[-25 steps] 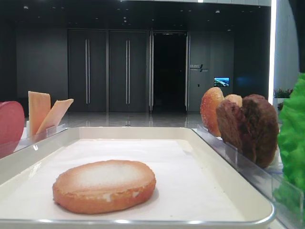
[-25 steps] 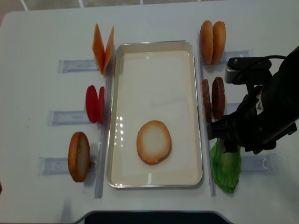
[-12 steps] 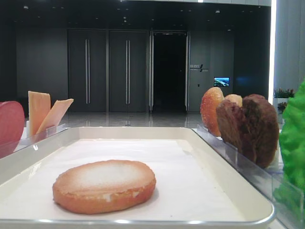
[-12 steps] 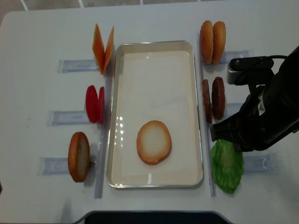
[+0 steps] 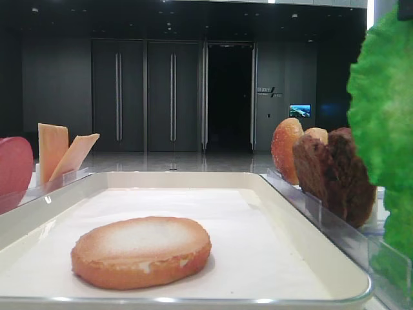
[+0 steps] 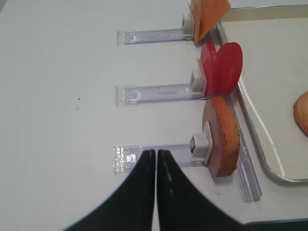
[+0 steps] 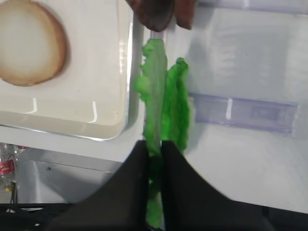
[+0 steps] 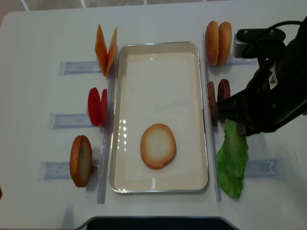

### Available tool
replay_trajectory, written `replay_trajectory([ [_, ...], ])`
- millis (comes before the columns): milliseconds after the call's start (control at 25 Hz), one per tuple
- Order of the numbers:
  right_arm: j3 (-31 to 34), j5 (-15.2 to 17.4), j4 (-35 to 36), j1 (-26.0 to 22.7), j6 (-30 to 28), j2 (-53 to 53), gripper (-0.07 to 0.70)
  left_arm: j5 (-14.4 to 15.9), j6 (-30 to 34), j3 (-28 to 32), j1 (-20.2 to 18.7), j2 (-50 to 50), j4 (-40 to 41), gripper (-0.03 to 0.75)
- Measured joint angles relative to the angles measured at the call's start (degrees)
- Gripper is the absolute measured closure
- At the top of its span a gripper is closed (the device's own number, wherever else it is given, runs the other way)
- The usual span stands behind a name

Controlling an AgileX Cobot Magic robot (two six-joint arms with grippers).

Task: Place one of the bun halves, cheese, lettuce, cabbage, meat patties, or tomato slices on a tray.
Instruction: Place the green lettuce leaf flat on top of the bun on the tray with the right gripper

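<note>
1. The right gripper (image 7: 154, 159) is now pinching the lettuce (image 7: 161, 103); a second ago its jaws were standing apart over the leaf, and they are now closed narrow on its edge.
2. The leaf is rising: in the low front view it was sitting at the right edge, level with the meat patties (image 5: 335, 174), and is now filling the upper right of the frame (image 5: 384, 97).
3. From above, the lettuce (image 8: 233, 160) is hanging stretched from the gripper (image 8: 233, 125), in the lower right of the frame, just outside the tray (image 8: 204, 110). Whether its lower tip is touching the table, I cannot tell.
4. The left gripper (image 6: 156, 161) is sitting with jaws together, holding nothing, near the clear holder in the lower centre of its view.
5. One bun half (image 8: 158, 145) is lying flat face up in the tray's near end.
6. Judgement: pickup is looking done; the carry leftward over the rim is remaining.
</note>
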Motion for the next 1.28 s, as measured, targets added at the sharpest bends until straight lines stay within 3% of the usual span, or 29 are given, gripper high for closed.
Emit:
replay_trajectory([
  [240,-2.2,-0.8,2.2,4.3,1.3,0.0,0.566,0.0,0.0,0.0,0.0,0.0,0.0,0.715],
  [640,-2.2,-16.8,8.1,9.5,0.3,0.3,0.566,0.0,0.0,0.0,0.0,0.0,0.0,0.715],
  [760,-2.2,-19.4,9.3,9.5,-0.6,1.8,0.566,0.0,0.0,0.0,0.0,0.0,0.0,0.715],
  [1280,-2.2,-28.9,22.7,9.5,-14.3,13.4,0.566,0.0,0.0,0.0,0.0,0.0,0.0,0.715],
])
